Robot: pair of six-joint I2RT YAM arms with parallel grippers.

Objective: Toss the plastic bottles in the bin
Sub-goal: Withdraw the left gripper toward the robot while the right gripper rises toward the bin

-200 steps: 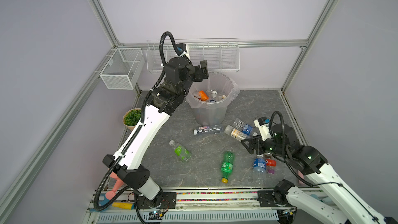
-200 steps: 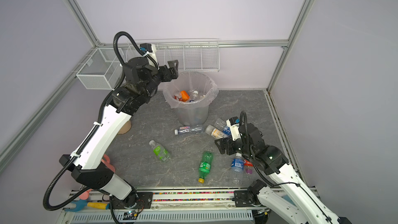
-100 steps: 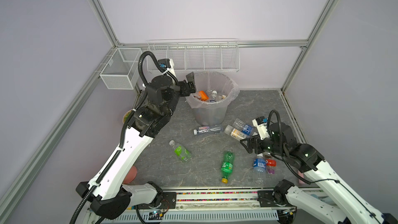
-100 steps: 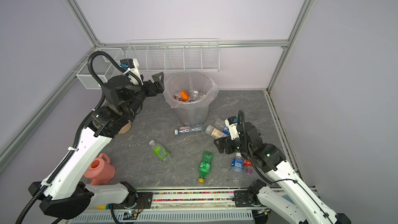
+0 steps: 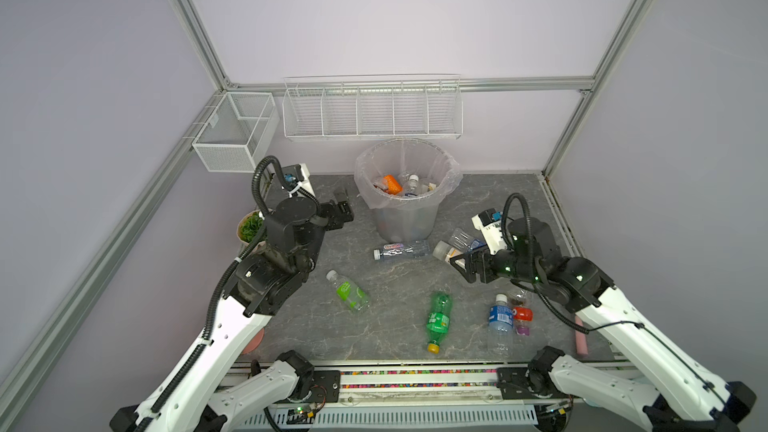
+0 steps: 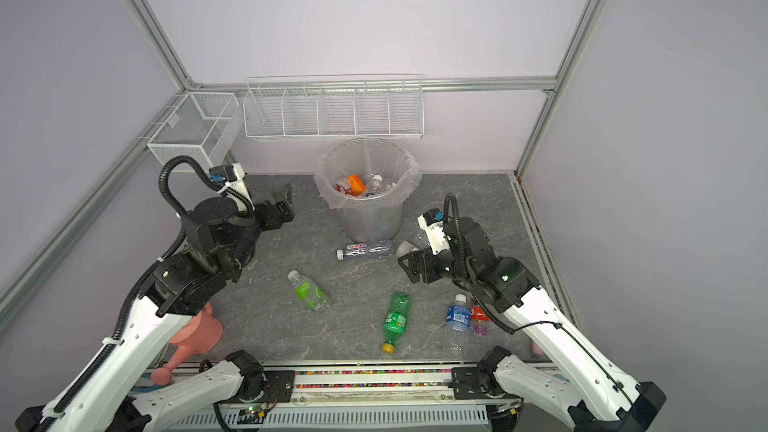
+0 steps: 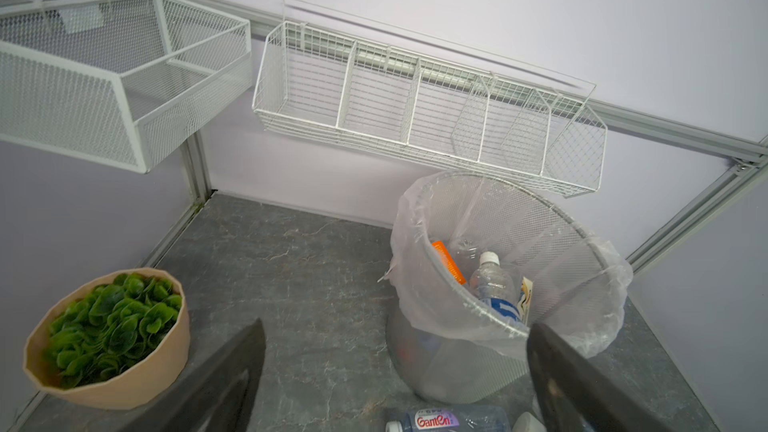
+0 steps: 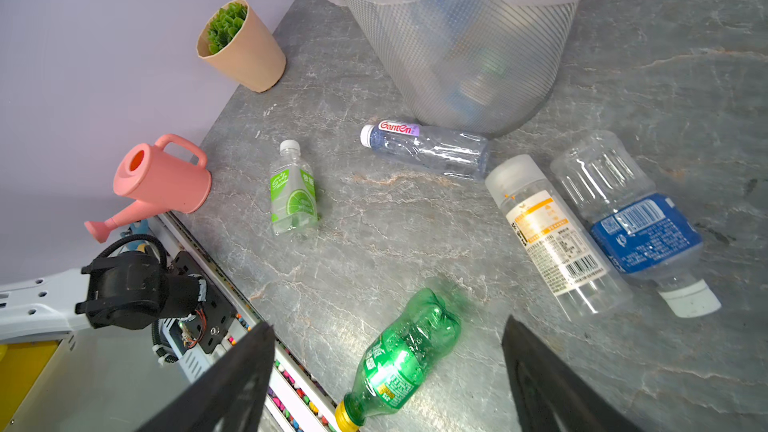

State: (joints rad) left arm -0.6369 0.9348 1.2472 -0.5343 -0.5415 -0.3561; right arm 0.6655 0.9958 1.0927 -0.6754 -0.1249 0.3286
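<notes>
Grey bag-lined bin (image 5: 405,218) by the back wall (image 5: 415,35), some plastic bottles (image 5: 411,184) inside, more lying on the floor (image 5: 395,284) before it, left gripper (image 5: 344,203) wide open, empty, beside the bin, right gripper (image 5: 462,268) wide open, empty, near the fallen ones

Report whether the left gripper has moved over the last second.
Yes. The left gripper has drawn back from over the bin, leftward and lower in both top views, and now hangs open beside it.
</notes>
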